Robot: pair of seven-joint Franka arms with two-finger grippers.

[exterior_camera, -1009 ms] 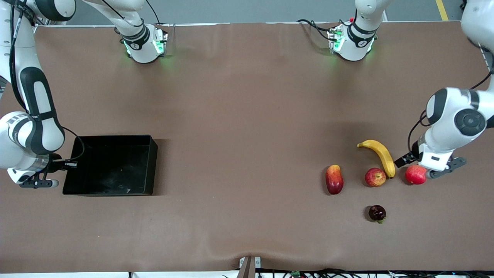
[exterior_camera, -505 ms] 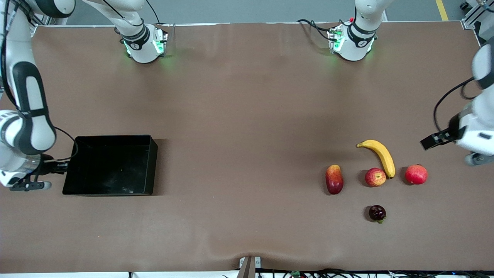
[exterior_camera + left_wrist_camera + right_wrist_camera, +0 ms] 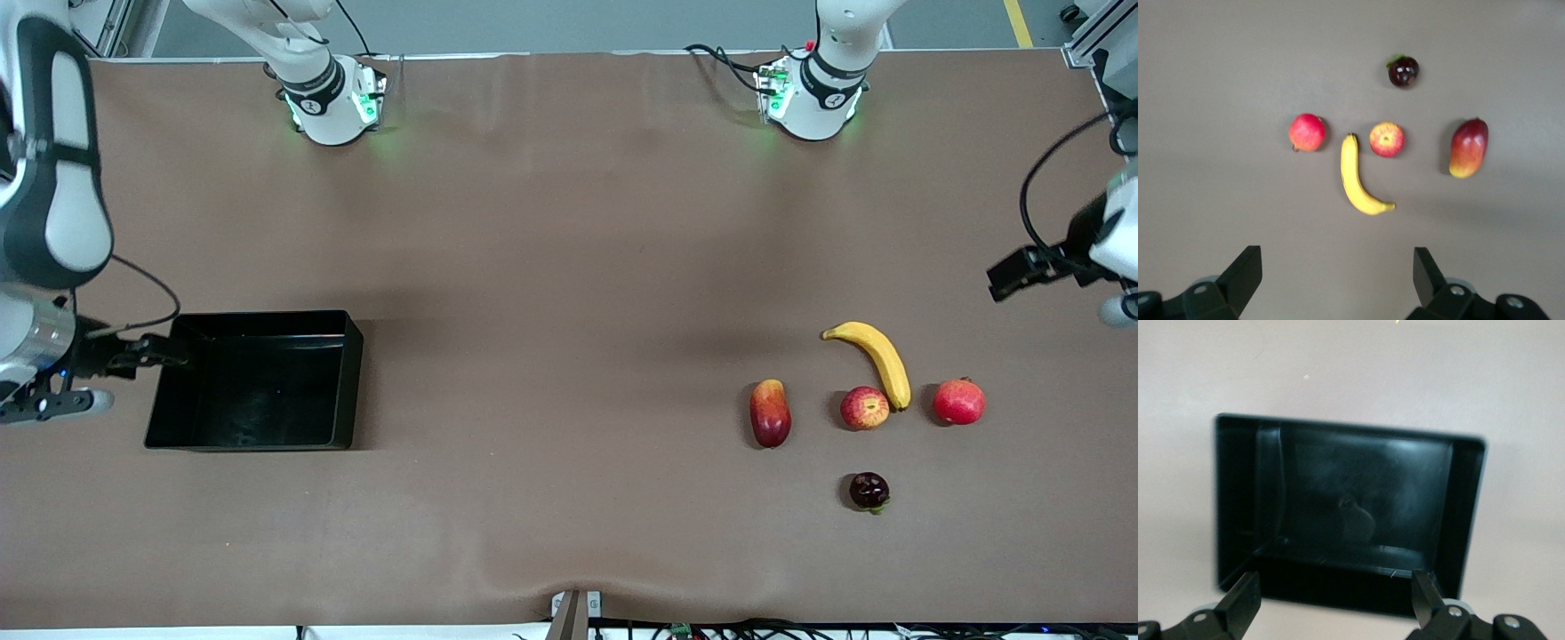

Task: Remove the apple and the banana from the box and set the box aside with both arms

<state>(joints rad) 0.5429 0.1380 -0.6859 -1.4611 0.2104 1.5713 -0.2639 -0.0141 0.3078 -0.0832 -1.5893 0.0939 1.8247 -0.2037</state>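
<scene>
The yellow banana (image 3: 876, 360) lies beside the small streaked red apple (image 3: 864, 407); both show in the left wrist view, banana (image 3: 1358, 177) and apple (image 3: 1387, 139). The black tray (image 3: 258, 314) stands empty toward the right arm's end; its wall shows in the right wrist view (image 3: 1468, 513). My left gripper (image 3: 1118, 309) (image 3: 1336, 267) is open and empty, up over bare table at the left arm's end, apart from the fruits. My right gripper (image 3: 49, 404) (image 3: 1333, 593) is open and empty, up beside the tray's outer end.
A red-orange mango (image 3: 770, 412) (image 3: 1469, 147), a plain red round fruit (image 3: 958, 401) (image 3: 1307, 131) and a dark round fruit (image 3: 869, 491) (image 3: 1403, 71) lie by the banana and apple. The brown table (image 3: 569, 267) spans between tray and fruits.
My left gripper has risen and drawn away from the plain red fruit toward the left arm's end. My right gripper has risen and drawn back from the tray's end. No fruit moved.
</scene>
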